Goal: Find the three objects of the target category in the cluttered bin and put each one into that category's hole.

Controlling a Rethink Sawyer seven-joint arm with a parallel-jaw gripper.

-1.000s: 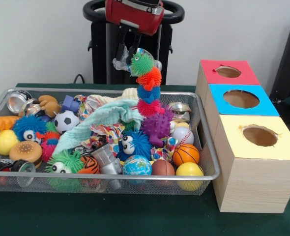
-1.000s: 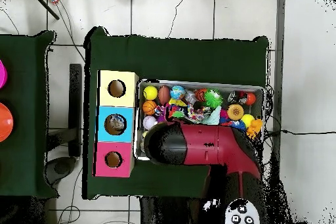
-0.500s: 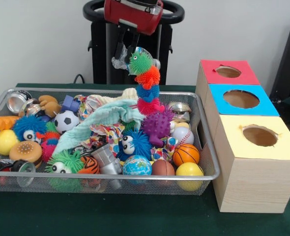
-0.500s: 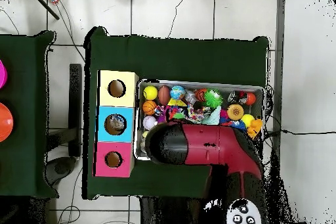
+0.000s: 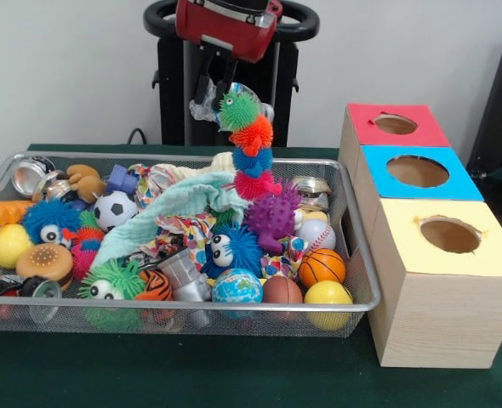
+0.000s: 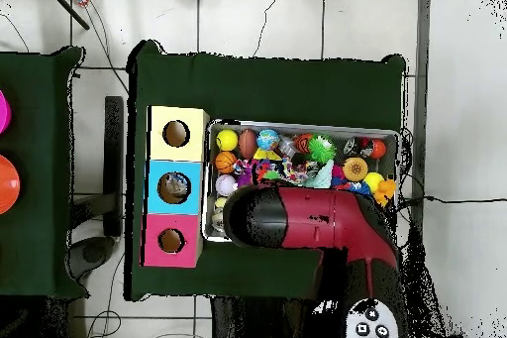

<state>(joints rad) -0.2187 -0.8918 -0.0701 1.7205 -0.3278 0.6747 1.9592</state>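
Note:
My gripper hangs from the red arm head at the top of the front view. It is shut on the green end of a spiky caterpillar toy with green, orange, blue and pink segments. The toy dangles over the back middle of the silver wire-mesh bin. Its pink tail is at the level of the teal cloth and the purple spiky ball; I cannot tell whether it touches them. In the overhead view the red arm hides the gripper and the near part of the bin.
Three boxes with round holes stand right of the bin: red, blue, yellow. The bin holds several balls, furry eyed toys, metal cans and crumpled cloth. The black pedestal stands behind.
The gripper has drifted a little left in the front view, still holding the caterpillar toy. The arm has shifted slightly right in the overhead view.

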